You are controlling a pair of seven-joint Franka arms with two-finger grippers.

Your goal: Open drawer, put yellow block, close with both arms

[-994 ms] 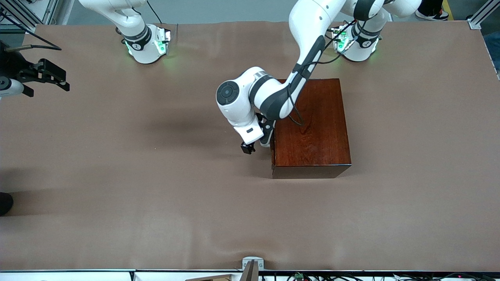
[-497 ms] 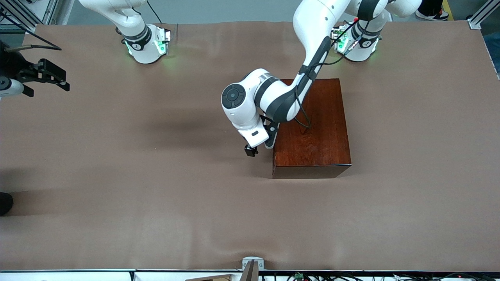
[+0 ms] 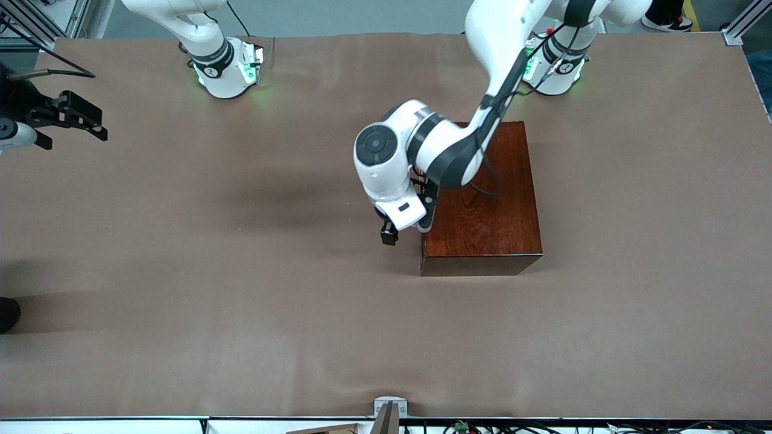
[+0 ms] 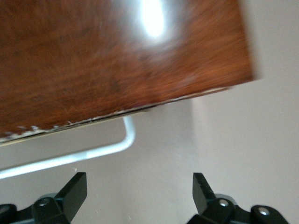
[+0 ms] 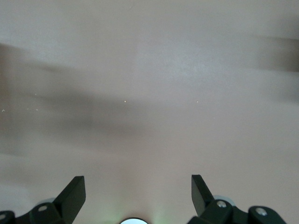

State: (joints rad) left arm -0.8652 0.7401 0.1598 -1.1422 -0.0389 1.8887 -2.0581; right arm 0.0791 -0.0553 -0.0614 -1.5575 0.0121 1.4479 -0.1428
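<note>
A brown surface [image 3: 241, 313] fills the front view, with a glossy dark mahogany box [image 3: 488, 205] slightly right of centre. The drawer [image 4: 117, 56] looks shut inside it: in the left wrist view the white U-shaped handle [image 4: 93, 151] stands out from the dark reddish-brown front, touched by nothing.

The left arm reaches down from its base at the upper right of the frame. The left end effector [image 3: 389, 234] hangs at centre frame, just beside the box's handle face, toward the right arm's end of the surface. The left wrist view shows its two black fingers [image 4: 74, 189] spread wide, with one corner of the handle above the gap.

The right arm waits. The right end effector [image 3: 75, 117] sits at the far left edge of the frame, fingers spread, over bare surface.

The yellow block appears in no view, so its place cannot be told.

The step in hand seems to be the retreat from the shut drawer. The next move likely calls for the left end effector to move up and away from the box, fingers open.

Compared with one second ago, the left arm's wrist has shifted toward the right of the frame and risen. The right arm has not moved.
</note>
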